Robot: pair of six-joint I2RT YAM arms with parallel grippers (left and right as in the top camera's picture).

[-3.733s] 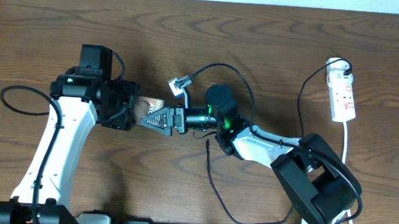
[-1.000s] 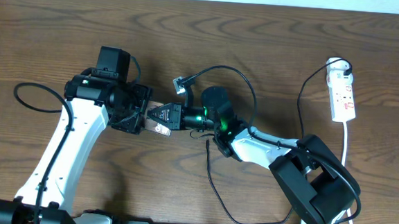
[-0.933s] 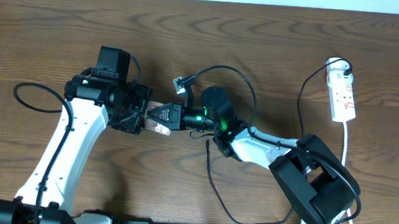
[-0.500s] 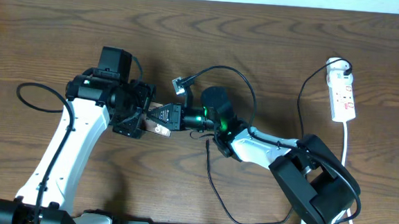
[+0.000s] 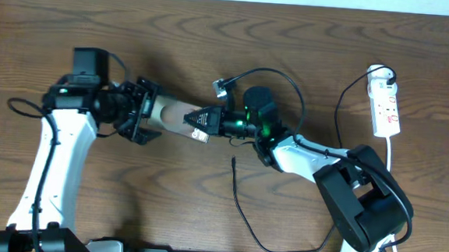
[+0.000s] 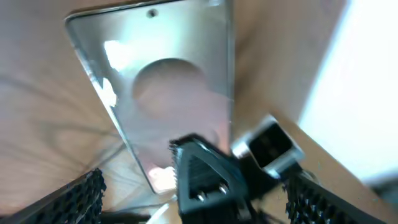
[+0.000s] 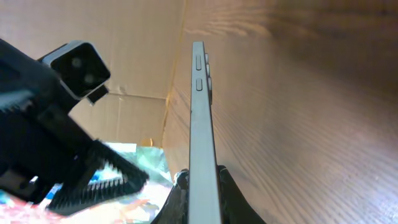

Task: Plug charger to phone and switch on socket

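Right hand point(image 5: 201, 123) clamped the flat, glossy brownish phone point(image 5: 172, 112), having taken it over from the now wide-spread left hand point(image 5: 143, 111).

phone point(image 5: 170, 113): one
charger point(image 5: 238, 205): one
socket point(image 5: 387, 105): one, far right
robot arms: two, left arm point(image 5: 48, 162) and right arm point(image 5: 302, 156)

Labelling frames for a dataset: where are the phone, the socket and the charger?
phone point(image 5: 171, 112): overhead view, bare middle of its body.
socket point(image 5: 387, 109): overhead view, middle of the white strip.
charger point(image 5: 234, 164): overhead view, loose end by the plug tip.
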